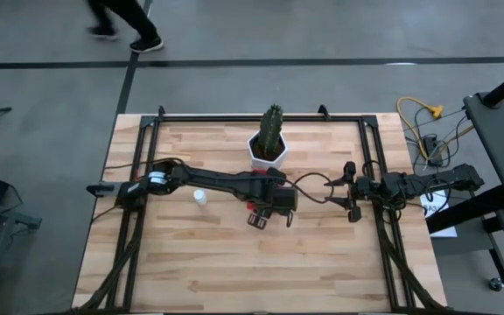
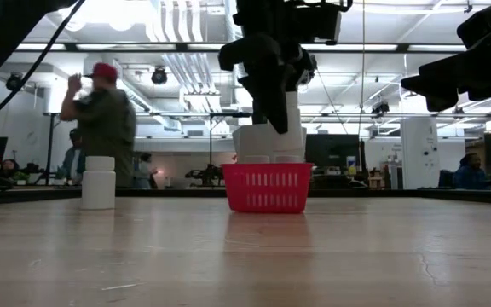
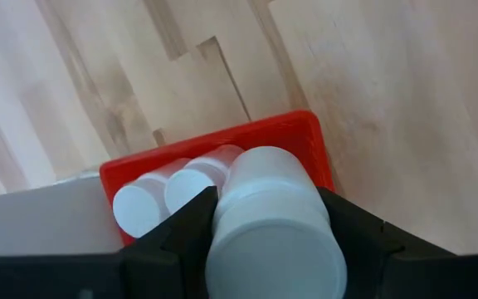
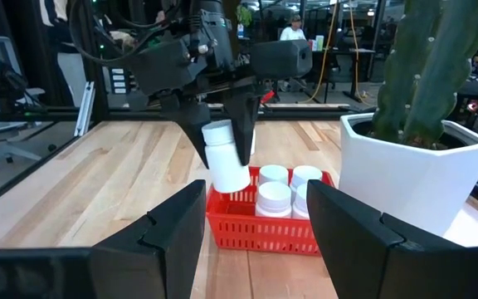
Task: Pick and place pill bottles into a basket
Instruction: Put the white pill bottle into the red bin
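Observation:
My left gripper [image 1: 269, 210] is shut on a white pill bottle [image 3: 268, 224] just above the red basket [image 2: 267, 188], near the table's middle. The basket stands in front of the cactus pot and holds several white bottles [image 4: 274, 195]. They also show in the left wrist view [image 3: 139, 208]. One more bottle [image 1: 199, 199] stands upright on its base on the table, left of the basket; it also shows in the low view [image 2: 99, 182]. My right gripper [image 1: 353, 197] is open and empty, to the right of the basket, facing it. My left gripper pinches the bottle's round body [image 4: 222, 154] between its two fingers [image 4: 243, 133], one on each side. The fingers come from above, pointing down at a slant. The bottle is tilted and lifted clear, over the basket's rim [image 3: 222, 141].
A white hexagonal pot with a green cactus [image 1: 269, 144] stands just behind the basket toward the far edge. A dark frame [image 1: 147, 122] runs along the table's sides. People stand in the room beyond the table [image 2: 101, 119]. Bare wood lies toward the near edge [image 1: 252, 271].

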You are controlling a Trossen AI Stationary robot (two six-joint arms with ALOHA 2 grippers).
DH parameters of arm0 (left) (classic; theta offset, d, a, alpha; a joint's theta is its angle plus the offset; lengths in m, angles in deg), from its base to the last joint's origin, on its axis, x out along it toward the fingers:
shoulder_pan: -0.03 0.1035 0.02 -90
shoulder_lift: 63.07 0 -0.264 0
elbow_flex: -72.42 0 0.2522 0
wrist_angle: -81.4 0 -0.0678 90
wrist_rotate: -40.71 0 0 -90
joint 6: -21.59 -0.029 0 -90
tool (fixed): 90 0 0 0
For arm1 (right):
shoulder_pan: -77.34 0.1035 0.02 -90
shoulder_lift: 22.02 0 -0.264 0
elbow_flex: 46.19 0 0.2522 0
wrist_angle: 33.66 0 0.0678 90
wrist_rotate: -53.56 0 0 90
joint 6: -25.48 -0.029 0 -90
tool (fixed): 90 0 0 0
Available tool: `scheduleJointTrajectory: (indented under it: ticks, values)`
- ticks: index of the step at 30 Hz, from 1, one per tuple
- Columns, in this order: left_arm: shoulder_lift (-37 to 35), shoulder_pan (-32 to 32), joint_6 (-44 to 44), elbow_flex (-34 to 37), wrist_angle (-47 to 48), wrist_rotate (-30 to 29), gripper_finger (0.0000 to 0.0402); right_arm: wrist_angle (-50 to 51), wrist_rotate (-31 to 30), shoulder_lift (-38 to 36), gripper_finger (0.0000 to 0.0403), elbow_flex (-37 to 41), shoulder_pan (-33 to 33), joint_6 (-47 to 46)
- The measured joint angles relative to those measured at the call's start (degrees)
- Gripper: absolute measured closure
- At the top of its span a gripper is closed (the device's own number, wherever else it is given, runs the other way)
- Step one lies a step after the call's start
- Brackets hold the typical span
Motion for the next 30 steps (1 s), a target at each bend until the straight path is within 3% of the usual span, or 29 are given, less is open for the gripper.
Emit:
scheduleJointTrajectory:
  ticks: [30]
  values:
    - [-0.17, -0.02, 0.96, 7.9, -6.26, 0.04, 0.0243, 0.0, 0.02, -0.02, 0.0202, 0.0, 0.0, -0.48]
